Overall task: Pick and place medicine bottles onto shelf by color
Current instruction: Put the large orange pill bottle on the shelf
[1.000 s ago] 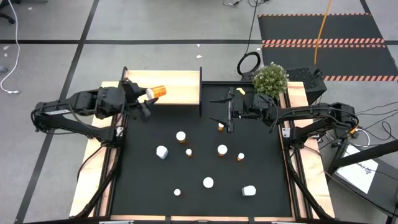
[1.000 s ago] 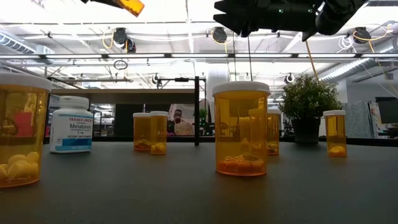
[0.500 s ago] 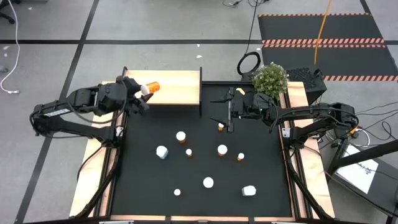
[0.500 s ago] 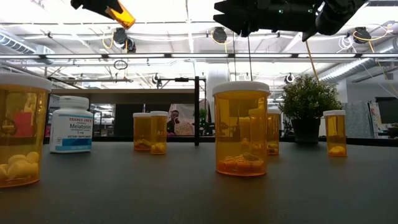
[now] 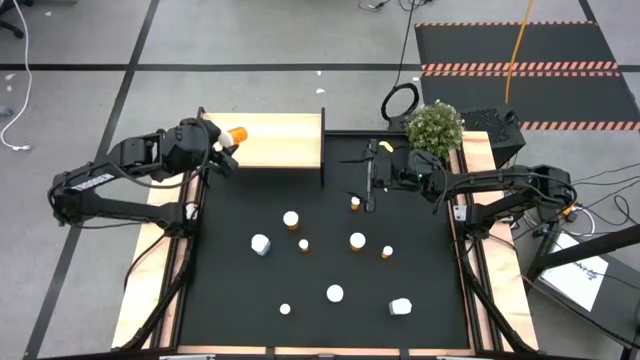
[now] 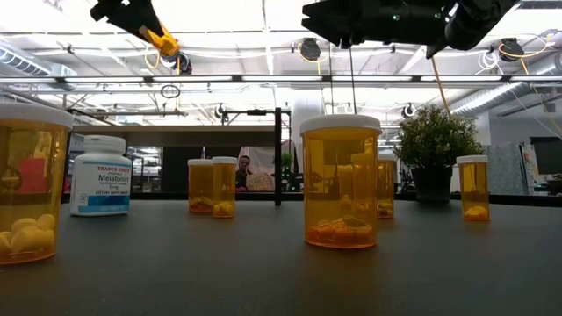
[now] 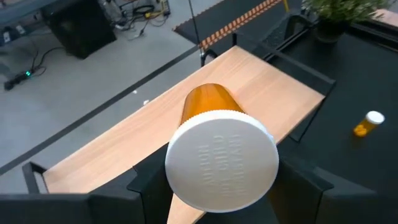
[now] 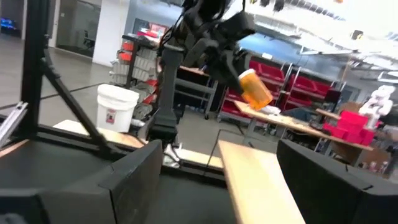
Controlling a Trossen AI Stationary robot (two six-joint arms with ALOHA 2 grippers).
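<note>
Left gripper [image 5: 217, 143], clamped on an orange bottle [image 5: 236, 134], has swung it back over the shelf [image 5: 285, 140] left end, likely about to place; right gripper [image 5: 368, 175] waits open above the mat [image 5: 430, 290].

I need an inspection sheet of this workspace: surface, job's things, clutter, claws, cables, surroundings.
Surface: black mat covering the table top.
Job's things: light-wood shelf at the mat's far left corner, nothing standing on it; one orange bottle carried above it; nine bottles stand on the mat, among them a white melatonin bottle and a large orange bottle.
Clutter: potted plant at the far right corner.
Claws: left claw shut on the orange bottle, over the shelf's left end; right claw open, raised above the mat near a small orange bottle.
Cables: a coiled cable on the floor behind the table.
Surroundings: striped floor mat; workshop room beyond.
</note>
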